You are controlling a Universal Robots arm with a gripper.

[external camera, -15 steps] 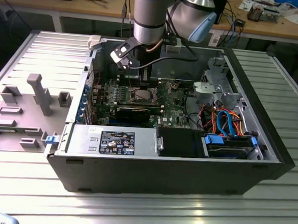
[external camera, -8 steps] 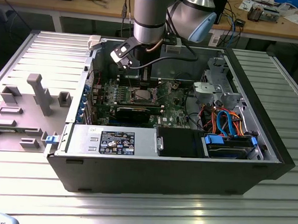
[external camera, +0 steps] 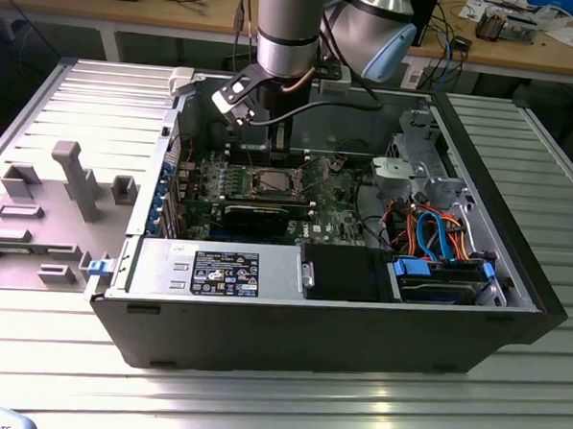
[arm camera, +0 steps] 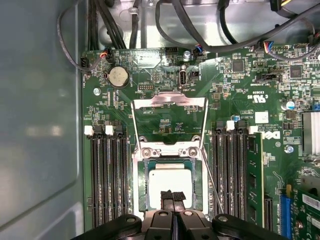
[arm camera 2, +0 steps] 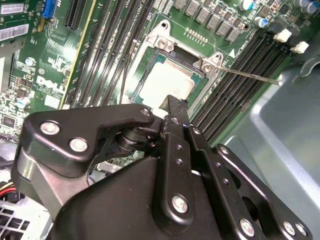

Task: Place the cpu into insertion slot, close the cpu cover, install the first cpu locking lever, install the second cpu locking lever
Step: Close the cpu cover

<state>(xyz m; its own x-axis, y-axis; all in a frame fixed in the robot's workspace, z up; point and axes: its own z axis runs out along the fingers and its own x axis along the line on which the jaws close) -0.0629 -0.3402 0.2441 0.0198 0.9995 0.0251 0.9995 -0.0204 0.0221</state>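
A: Exterior view first. How far along?
B: The arm (external camera: 288, 32) reaches down into the open computer case (external camera: 309, 336). The gripper (external camera: 281, 155) hangs over the socket (external camera: 272, 182), mid-board, nearer the green board's (external camera: 335, 203) far edge as that camera sees it. Too small here to judge the chip or the fingers.
A: Second wrist view?
B: Chip (arm camera 2: 169, 82) lies flat inside the socket, so step one looks done. One lever (arm camera 2: 250, 76) sticks out loose past a socket corner, across the memory slots (arm camera 2: 260, 50), not hooked down. The gripper body blocks the socket edge closest to it.
A: First wrist view?
B: Chip is seated square to the socket rim. Cover (arm camera: 170, 103) stands flipped up on its hinge at the socket edge away from the gripper, with board showing through its window. Closing it is left, and both levers too. Fingertips (arm camera: 167, 196) are pressed together with nothing between them, at the chip's edge nearest the gripper. Touching it or not, can't tell.
A: Anything hidden?
B: Second lever — can't pick it out for sure against the cover's side. The socket edge under the gripper is cut off.
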